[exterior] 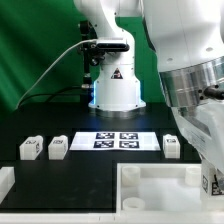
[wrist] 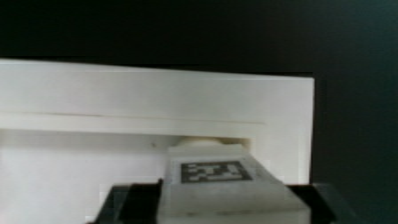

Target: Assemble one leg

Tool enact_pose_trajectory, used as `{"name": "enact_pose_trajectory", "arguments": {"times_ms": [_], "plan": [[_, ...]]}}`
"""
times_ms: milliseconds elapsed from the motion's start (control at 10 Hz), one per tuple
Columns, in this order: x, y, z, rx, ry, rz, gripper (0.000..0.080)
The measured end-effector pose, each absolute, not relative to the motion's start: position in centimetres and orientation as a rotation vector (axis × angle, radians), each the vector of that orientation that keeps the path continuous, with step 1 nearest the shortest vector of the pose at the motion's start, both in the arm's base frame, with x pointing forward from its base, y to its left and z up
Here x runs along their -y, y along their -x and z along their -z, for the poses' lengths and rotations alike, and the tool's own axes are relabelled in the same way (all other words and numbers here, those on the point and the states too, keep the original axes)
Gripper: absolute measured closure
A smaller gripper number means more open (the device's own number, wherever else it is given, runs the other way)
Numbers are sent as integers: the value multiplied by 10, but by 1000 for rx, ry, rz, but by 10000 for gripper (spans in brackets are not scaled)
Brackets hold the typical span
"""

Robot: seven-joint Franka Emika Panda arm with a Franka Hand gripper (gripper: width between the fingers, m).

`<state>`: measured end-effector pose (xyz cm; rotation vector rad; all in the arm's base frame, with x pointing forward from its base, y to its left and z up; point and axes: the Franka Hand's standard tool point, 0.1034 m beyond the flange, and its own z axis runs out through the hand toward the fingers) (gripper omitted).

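Note:
In the wrist view my gripper [wrist: 217, 206] is shut on a leg [wrist: 214, 172], a small white block with a black-and-white tag on its upper face. The dark fingers [wrist: 135, 202] press on both its sides. The leg's far end sits against the large white tray-like piece [wrist: 160, 105], near a small notch in its raised rim. In the exterior view the arm hangs over that piece [exterior: 160, 186] at the lower right, and the held leg [exterior: 210, 183] barely shows. Three more legs stand on the table: two at the left [exterior: 29, 148] [exterior: 57, 148], one at the right [exterior: 172, 146].
The marker board [exterior: 117, 140] lies on the black table between the loose legs, in front of the robot base [exterior: 115, 90]. Another white part [exterior: 5, 185] shows at the exterior view's lower left edge.

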<state>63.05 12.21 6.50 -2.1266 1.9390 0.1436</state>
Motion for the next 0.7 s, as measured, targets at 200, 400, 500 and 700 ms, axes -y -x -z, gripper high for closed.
{"name": "enact_pose_trajectory", "arguments": {"times_ms": [200,400,500,700], "plan": [[-122,-629,-64,-1852,2204,-136,244],[-120,-626,-64,-1492,2474,-98,180],[-123,-624,-66,-1307,2600,-65,156],[-123,-624,-65,-986,2753,-14,151]]}}
